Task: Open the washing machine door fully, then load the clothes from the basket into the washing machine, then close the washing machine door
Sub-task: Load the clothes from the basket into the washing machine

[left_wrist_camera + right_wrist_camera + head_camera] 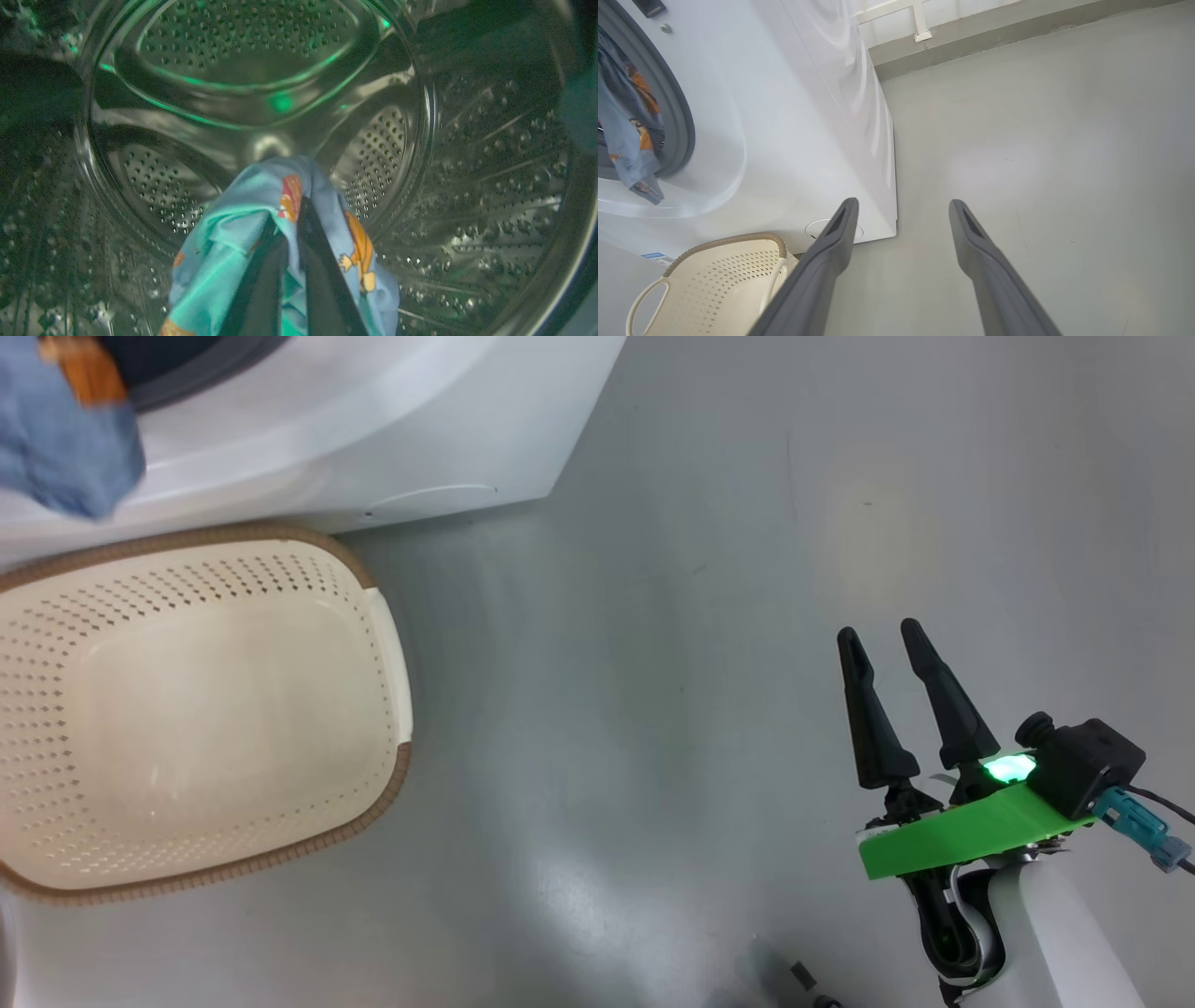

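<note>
My left gripper is inside the perforated steel drum of the washing machine, shut on light blue clothes printed with orange figures. The fabric drapes over both dark fingers. In the head view a blue fold of the clothes hangs at the machine's opening, and the right wrist view shows the clothes spilling over the grey gasket. The cream basket stands on the floor before the machine with nothing inside. My right gripper hovers open over bare floor to the right. The washing machine door is out of view.
Grey floor spreads to the right of the washing machine and the basket. A wall base with a white pipe bracket runs behind the machine. My right gripper points along the machine's front corner.
</note>
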Robot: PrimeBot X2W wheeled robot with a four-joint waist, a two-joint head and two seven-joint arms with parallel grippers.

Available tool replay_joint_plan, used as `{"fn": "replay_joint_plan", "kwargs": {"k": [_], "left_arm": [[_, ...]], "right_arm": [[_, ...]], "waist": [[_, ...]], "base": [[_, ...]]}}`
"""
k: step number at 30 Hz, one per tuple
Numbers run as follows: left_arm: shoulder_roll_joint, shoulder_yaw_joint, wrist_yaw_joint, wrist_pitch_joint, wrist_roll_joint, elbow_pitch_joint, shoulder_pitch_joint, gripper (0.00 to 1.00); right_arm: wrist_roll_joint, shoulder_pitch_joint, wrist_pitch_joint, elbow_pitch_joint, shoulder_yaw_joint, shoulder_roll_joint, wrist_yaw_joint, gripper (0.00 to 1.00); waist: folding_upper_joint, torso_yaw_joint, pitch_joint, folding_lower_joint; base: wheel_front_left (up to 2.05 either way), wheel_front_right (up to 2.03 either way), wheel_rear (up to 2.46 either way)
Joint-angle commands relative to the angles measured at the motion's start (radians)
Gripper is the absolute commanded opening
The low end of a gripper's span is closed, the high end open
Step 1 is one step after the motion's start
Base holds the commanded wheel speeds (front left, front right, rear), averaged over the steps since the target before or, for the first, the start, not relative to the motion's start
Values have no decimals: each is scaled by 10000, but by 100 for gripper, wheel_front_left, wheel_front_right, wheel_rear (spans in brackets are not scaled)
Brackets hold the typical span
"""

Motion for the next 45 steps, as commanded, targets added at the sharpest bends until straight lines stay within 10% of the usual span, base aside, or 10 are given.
{"fn": "replay_joint_plan", "kwargs": {"k": [1,7,11,45], "left_arm": [[471,206,64,-51,183,-473,-6,0],[294,538,-32,-51,607,-344,661,0],[236,703,-69,-51,742,30,710,100],[-869,1404,-390,-51,665,-646,3107,100]], "right_arm": [[163,28,-48,-222,212,17,16,100],[172,-90,-48,-215,239,66,16,100],[171,-99,-48,-208,263,85,16,100],[20,-20,-48,-262,70,-259,16,100]], "waist": [[-1,-38,96,0],[-1,-11,203,0],[-1,53,230,0],[-1,815,-210,0]], "base": [[0,0,0],[0,0,0],[0,0,0],[0,0,0]]}}
